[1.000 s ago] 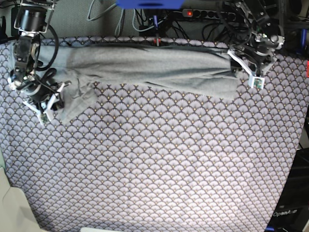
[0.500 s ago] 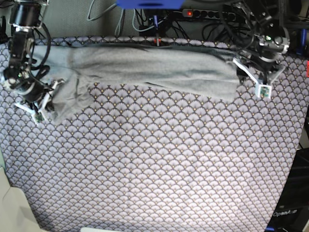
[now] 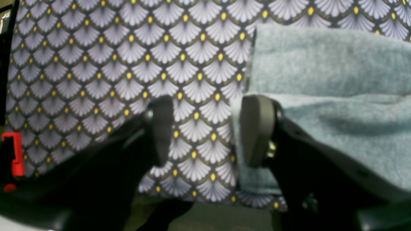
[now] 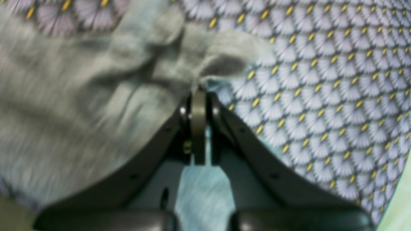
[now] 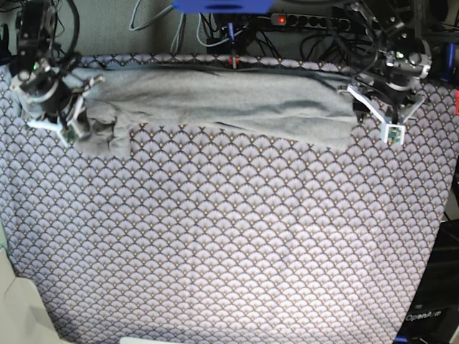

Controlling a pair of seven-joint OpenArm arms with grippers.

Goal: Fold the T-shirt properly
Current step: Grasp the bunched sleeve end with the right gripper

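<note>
The grey T-shirt (image 5: 229, 100) lies as a long folded band along the table's far edge. At its left end, my right gripper (image 5: 80, 123) is shut on a bunched piece of the fabric. In the right wrist view the right gripper (image 4: 199, 96) pinches the T-shirt (image 4: 96, 96) with both fingers pressed together. Just beside the shirt's right end, my left gripper (image 5: 367, 107) stands open. The left wrist view shows the left gripper (image 3: 208, 131) spread over the tablecloth, one finger (image 3: 257, 128) at the edge of the T-shirt (image 3: 321, 80).
The purple scallop-patterned tablecloth (image 5: 229, 244) covers the whole table. Cables and a power strip (image 5: 301, 20) run behind the far edge. A pale object (image 5: 21, 315) sits off the near left corner, and dark equipment (image 5: 430, 315) stands at the near right.
My right gripper has closed on the shirt's left end and carried it toward the far edge, bunching it up. The left gripper shifted slightly right, staying open.
</note>
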